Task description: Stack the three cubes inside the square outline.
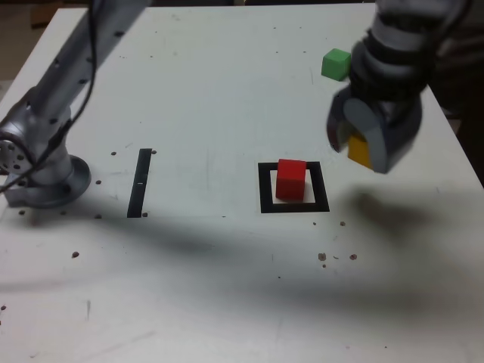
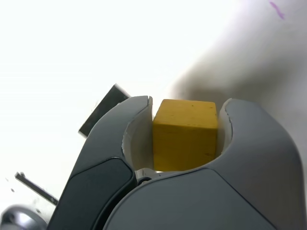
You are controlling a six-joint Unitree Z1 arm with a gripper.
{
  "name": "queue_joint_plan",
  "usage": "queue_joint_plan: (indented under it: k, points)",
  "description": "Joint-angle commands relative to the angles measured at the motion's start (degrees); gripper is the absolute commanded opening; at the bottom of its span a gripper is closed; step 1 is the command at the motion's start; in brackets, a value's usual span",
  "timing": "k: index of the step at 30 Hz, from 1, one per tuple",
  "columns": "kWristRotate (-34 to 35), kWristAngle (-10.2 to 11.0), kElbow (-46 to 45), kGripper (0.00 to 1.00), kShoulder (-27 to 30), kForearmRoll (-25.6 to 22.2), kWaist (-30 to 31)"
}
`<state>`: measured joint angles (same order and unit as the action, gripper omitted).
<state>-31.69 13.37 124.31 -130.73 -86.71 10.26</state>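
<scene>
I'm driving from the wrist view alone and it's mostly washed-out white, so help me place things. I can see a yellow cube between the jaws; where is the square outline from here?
Observer: The square outline lies toward the exterior view's left of the gripper and lower in that frame, and the gripper is off the table, casting a shadow beside the outline.
Operator: Is the outline free?
Observer: No, the red cube already sits on its white centre.
Operator: And the green one?
Observer: The green cube rests alone on the table near the far edge, apart from the outline.
Operator: Is my grip on the yellow cube sound?
Observer: From outside, only its lower corner shows below the fingers; it looks clamped.
</scene>
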Motion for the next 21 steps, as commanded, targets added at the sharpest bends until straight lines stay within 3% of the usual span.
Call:
queue_joint_plan:
  k: [1, 11, 21]
  points:
    - [2.81, 0.13, -2.1, 0.3, 1.8, -0.09, -0.5]
    - [18.24, -0.47, -14.24, 0.3, 9.77, -0.1, -2.53]
    - [25.43, -5.31, -19.77, 0.3, 12.45, 0.35, -4.25]
